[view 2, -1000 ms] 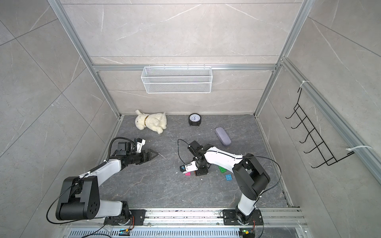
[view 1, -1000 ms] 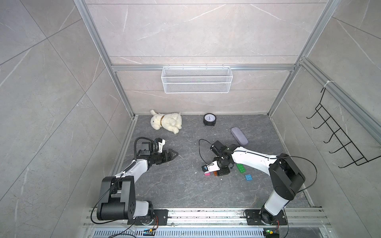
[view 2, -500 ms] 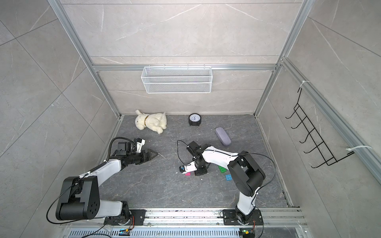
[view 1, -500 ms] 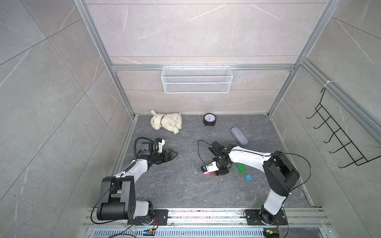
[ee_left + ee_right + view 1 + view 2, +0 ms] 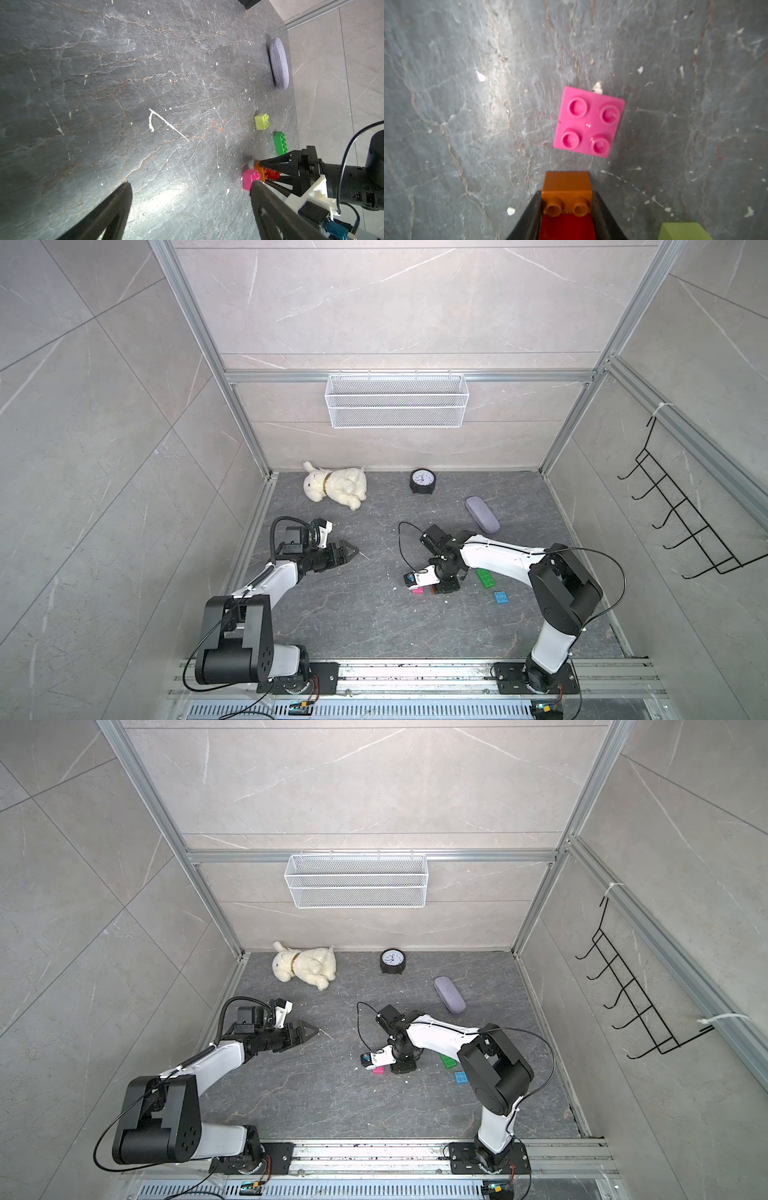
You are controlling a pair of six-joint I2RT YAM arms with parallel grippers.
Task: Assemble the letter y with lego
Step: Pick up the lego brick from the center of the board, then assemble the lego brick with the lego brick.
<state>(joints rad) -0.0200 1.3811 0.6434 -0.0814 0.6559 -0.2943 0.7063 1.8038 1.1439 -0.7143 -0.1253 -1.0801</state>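
While the stem is only part built, floor (image 5: 124, 83): dark stone, bare between the arms; all the lego lies right of centre.
Left gripper (image 5: 190, 185): jaws spread wide, empty, well apart to the left. I judge it could come across to brace the loose brick.
Right gripper (image 5: 566, 194): clamped tight on the joined orange brick (image 5: 566, 182) and red brick (image 5: 566, 226). Whether the pair is clear of the floor I cannot tell.
Green brick (image 5: 280, 143): the long one, loose, just right of the right gripper, with the yellow-green brick (image 5: 262, 121) farther back and the blue brick (image 5: 501, 597) nearer. None looks needed yet.
Pink brick (image 5: 588, 121): loose, studs up, just left of the held pair, apart from it and turned slightly askew.
Pink studs (image 5: 577, 107): likely target. Match the wrist to the pink edges, descend straight over one row so the stem steps, and press evenly. A slanted push may skate the brick away.
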